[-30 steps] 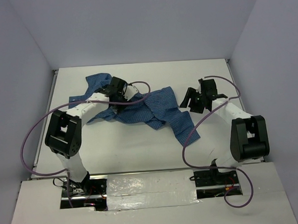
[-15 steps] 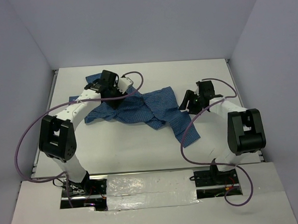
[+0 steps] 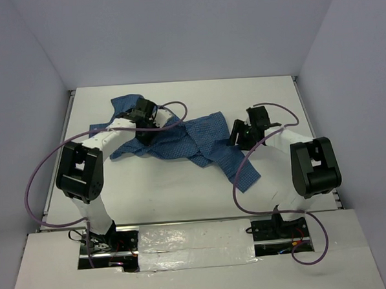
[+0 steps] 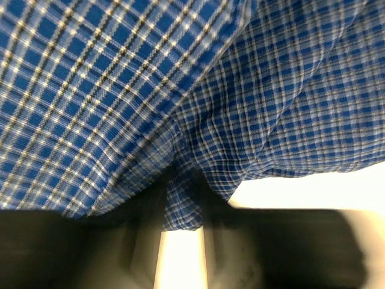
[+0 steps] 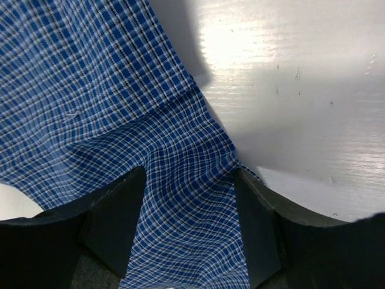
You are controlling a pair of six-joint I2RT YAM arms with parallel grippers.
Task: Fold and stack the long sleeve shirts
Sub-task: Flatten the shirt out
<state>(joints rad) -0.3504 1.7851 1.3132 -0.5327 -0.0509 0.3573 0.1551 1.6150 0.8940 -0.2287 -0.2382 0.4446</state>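
Note:
One blue checked long sleeve shirt (image 3: pixel 192 135) lies crumpled across the middle of the white table (image 3: pixel 176 191), one part trailing toward the near right. My left gripper (image 3: pixel 143 116) sits on the shirt's left part. In the left wrist view the gripper (image 4: pixel 182 241) is shut on a narrow fold of the checked cloth (image 4: pixel 271 90). My right gripper (image 3: pixel 236 134) is at the shirt's right edge. In the right wrist view it (image 5: pixel 186 229) is open, its fingers (image 5: pixel 114 217) standing wide on either side of the flat cloth (image 5: pixel 90 90).
Grey walls close in the table at the back and both sides. Purple cables loop from both arms over the table. Bare white table surface (image 5: pixel 301 90) lies just right of the shirt's edge.
My right gripper has moved down at the shirt's right edge. My left gripper has hardly shifted, and the shirt's left flap stands up again.

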